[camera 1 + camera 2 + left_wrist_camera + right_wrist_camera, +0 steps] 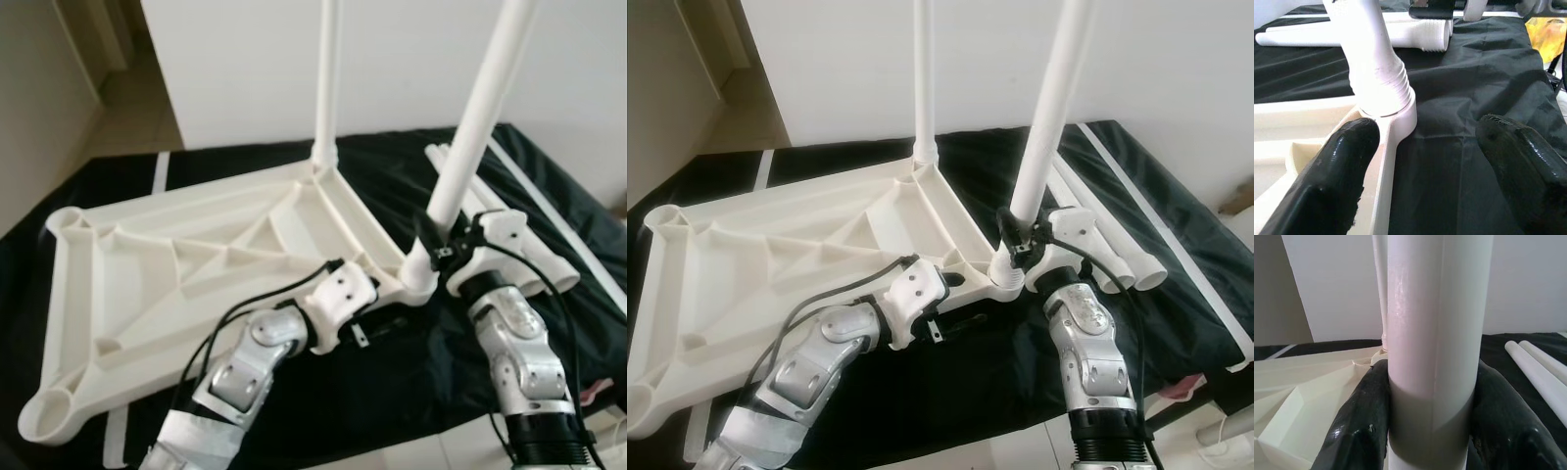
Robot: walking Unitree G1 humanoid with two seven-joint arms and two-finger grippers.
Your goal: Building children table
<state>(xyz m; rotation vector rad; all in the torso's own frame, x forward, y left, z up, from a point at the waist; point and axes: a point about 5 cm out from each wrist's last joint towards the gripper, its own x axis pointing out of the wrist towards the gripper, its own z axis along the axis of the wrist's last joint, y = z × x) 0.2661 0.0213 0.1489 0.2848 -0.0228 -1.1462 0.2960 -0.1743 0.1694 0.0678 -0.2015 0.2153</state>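
Right pincer (438,250) clamped on upright table leg (478,108), left pincer (1425,147) wide beside tabletop (176,264)

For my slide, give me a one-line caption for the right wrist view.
Right hand clamps the white table leg near its base, spare legs lying on the black cloth.

Head views downward; wrist views close on leg (1435,357).

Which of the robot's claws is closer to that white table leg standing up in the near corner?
Right. The right gripper is clamped on the near leg just above its socket; the left gripper sits open beside the socket, at the upturned tabletop's edge.
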